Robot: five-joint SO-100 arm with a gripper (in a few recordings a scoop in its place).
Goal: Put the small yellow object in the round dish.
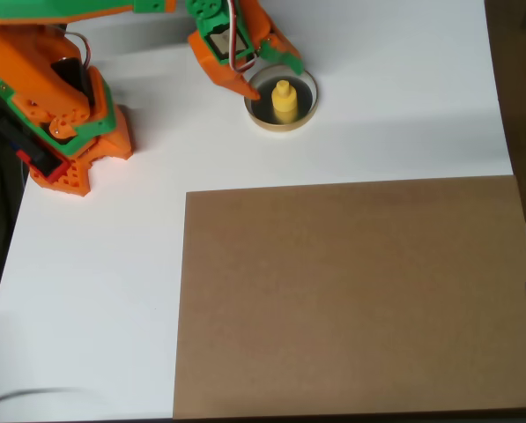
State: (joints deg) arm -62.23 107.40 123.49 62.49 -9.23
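The small yellow object (pixel 284 100) stands upright inside the round dish (pixel 281 126), on its dark floor, knob up. The dish sits on the white table near the top middle of the overhead view. My orange and green gripper (pixel 275 79) hovers at the dish's upper left rim, open. One orange fingertip (pixel 248 89) reaches over the left rim, the other lies along the top rim. The yellow piece sits just beyond the tips and nothing is held between them.
A large brown board (pixel 351 295) covers the lower right of the white table (pixel 95 291). The arm's orange base (pixel 64 141) stands at the left. The table's right edge runs along a dark strip (pixel 520 88).
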